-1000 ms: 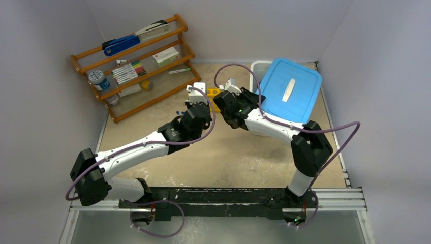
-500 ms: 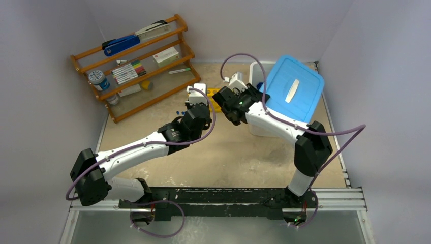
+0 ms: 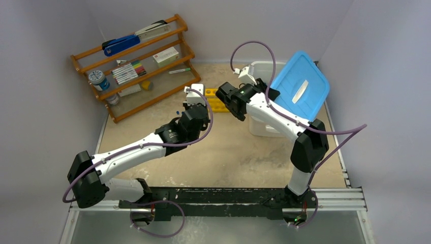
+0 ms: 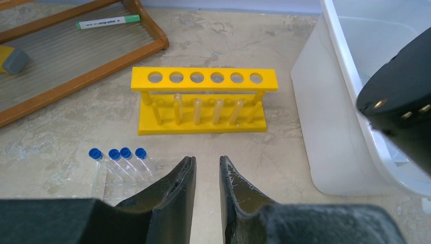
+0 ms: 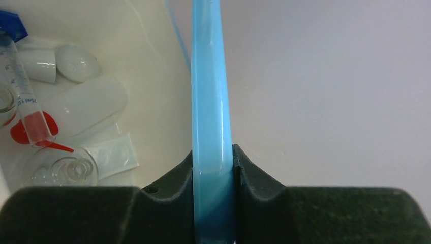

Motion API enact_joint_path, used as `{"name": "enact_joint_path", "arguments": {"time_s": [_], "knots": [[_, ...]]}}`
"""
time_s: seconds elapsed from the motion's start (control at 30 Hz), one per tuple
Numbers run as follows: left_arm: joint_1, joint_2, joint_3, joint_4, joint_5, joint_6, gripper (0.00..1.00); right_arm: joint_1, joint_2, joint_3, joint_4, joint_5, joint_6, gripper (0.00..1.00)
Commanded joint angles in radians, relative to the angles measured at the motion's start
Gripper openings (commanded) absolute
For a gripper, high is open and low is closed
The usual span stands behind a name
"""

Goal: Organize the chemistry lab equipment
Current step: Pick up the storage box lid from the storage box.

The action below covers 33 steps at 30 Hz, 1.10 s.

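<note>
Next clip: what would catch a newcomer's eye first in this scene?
The light blue plastic lid stands out, tilted up over the white plastic bin at the far right, its edge clamped in the right gripper. Next comes the empty yellow six-hole rack standing mid-table, just ahead of the left gripper, whose jaws stand slightly apart on nothing.

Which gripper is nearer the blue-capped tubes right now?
Left. The left gripper is just beside the blue-capped tubes, jaws slightly apart and empty. The right gripper is away at the white bin, clamped on the edge of the blue lid.
</note>
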Motion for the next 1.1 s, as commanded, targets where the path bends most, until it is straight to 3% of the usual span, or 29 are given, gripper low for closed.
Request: {"name": "enact_joint_path", "arguments": {"time_s": [0.0,0.4,0.83,0.93,1.07], "knots": [[0.007,-0.033,0.001,0.029,-0.009,-0.013,0.22,-0.007,-0.038,0.093,-0.011,0.130,0.005,0.00],[0.009,-0.039,-0.004,0.030,-0.004,-0.015,0.22,0.004,-0.008,0.166,-0.006,0.131,-0.071,0.00],[0.010,-0.020,0.008,0.026,-0.008,-0.007,0.22,0.029,0.080,0.684,-0.008,0.129,-0.222,0.00],[0.011,-0.014,0.015,0.021,-0.009,-0.005,0.22,0.018,0.022,0.625,-0.004,0.115,-0.199,0.00],[0.013,-0.001,0.014,0.029,0.004,-0.009,0.22,-0.015,-0.086,0.419,0.000,0.080,-0.111,0.00]]}}
